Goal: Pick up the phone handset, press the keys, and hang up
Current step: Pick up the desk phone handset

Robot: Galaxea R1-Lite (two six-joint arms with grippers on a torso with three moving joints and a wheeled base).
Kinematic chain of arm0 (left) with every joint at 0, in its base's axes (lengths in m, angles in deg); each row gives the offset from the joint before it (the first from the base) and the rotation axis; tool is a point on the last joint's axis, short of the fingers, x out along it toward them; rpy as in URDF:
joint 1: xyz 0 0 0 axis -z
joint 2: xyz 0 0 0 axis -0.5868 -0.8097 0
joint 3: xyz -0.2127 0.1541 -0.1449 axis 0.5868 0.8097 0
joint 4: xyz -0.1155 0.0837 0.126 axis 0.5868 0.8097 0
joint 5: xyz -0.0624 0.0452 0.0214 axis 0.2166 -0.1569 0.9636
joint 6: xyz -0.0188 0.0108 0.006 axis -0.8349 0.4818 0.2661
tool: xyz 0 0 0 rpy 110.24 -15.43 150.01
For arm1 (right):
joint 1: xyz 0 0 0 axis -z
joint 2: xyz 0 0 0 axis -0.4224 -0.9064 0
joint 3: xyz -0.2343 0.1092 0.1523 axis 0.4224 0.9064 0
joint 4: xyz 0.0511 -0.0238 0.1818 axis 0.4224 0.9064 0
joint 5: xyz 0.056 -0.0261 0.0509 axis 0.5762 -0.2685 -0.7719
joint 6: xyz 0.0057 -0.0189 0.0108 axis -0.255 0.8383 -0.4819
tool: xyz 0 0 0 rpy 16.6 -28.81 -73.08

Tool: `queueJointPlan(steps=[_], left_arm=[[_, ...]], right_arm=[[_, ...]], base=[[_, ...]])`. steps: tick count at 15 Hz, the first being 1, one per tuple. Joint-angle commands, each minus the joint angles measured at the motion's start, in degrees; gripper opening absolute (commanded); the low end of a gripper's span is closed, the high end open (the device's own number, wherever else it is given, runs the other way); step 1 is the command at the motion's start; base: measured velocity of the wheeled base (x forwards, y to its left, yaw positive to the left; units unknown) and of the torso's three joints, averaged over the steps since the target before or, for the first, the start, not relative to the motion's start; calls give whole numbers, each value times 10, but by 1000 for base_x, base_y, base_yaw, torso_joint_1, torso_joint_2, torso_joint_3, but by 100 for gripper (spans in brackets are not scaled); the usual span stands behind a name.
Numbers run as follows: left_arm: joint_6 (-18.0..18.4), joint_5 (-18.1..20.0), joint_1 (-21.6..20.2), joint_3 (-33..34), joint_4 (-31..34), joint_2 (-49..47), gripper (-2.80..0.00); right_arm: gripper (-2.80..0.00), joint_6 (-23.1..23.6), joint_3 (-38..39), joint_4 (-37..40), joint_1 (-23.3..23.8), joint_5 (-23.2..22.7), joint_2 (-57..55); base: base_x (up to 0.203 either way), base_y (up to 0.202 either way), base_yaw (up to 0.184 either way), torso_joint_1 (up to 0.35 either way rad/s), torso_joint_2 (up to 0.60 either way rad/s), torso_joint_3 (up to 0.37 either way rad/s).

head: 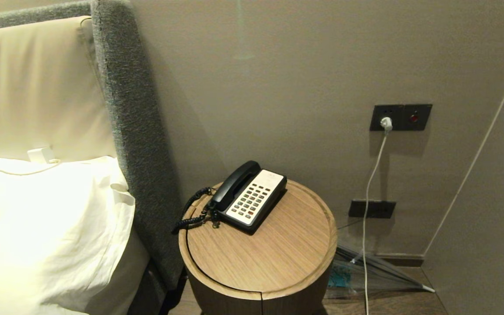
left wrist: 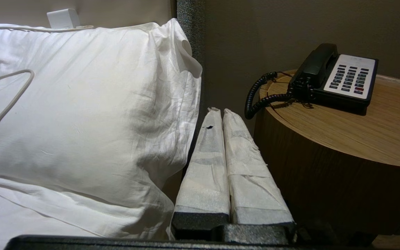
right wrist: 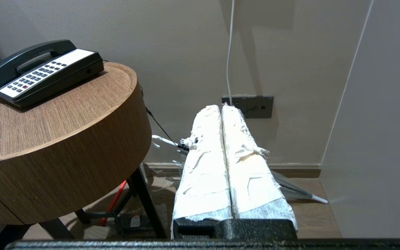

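On round table (head: 278,245): phone handset (head: 233,183) cradled, pillow (head: 46,227) nearby; both jaws closed, empty.

1. No text, label, brand or number can be read in any view.
2. Markings are seen on the keys and on the pale faceplate of the phone base (head: 258,197), near the centre in the head view, but none can be made out.
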Motion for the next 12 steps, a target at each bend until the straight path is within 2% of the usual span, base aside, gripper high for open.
queueJointPlan(steps=[1,7,12], left_arm=[[0,0,0,23,-1,-1,-280],[-3,0,0,23,-1,-1,-280],[-2,0,0,23,0,-1,-280]], right_arm=[[-280,0,12,0,0,0,-1],[-280,0,12,0,0,0,-1],[-280,0,12,0,0,0,-1]], base=[[0,0,0,0,0,0],[0,0,0,0,0,0],[0,0,0,2,4,-146]])
